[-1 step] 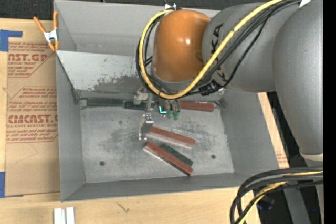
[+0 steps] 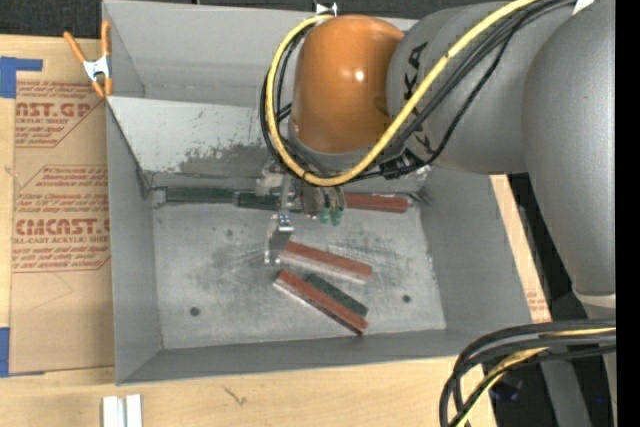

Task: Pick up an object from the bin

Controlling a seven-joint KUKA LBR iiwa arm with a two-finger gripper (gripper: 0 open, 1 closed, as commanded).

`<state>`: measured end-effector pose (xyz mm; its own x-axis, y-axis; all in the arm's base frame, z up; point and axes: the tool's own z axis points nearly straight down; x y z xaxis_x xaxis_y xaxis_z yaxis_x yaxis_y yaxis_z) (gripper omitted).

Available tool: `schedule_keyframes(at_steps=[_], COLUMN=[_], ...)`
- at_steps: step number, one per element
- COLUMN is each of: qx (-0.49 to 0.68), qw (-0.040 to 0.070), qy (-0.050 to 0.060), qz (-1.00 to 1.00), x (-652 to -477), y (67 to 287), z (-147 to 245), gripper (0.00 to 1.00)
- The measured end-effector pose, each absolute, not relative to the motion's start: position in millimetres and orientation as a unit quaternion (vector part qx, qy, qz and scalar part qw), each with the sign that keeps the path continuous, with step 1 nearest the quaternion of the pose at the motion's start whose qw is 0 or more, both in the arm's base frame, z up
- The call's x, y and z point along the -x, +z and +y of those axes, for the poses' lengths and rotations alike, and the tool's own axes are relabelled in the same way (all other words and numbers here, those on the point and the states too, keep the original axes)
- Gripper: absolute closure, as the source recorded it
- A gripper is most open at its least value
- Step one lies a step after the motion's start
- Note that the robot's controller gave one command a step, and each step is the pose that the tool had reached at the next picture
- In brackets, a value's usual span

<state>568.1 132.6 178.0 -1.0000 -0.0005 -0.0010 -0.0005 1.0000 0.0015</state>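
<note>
My gripper hangs low over the bin's floor, a little left of the middle, under the arm's orange cover. Its tip is at the left end of a flat red bar that lies slanting on the floor. A second bar, red and green, lies just in front of the first, angled the same way. Whether the tip touches the first bar is unclear. A short red bar rests by the back wall, to the gripper's right.
A long dark strip lies along the foot of the back wall on the left. The arm and its orange cover with looped cables hang over the bin's back right. The left and front floor is bare scratched metal.
</note>
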Motion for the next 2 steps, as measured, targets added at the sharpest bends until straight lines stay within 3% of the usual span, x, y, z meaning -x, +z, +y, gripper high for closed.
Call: schedule_keyframes(at_steps=[1, 2], qx=[0.049, 0.068], qw=[0.003, 0.005], qy=[0.001, 0.002], qz=[0.999, 0.998], x=[-552.9, -555.8], y=[140.7, 76.6], z=[104.5, 82.5], gripper=[0.00, 1.00])
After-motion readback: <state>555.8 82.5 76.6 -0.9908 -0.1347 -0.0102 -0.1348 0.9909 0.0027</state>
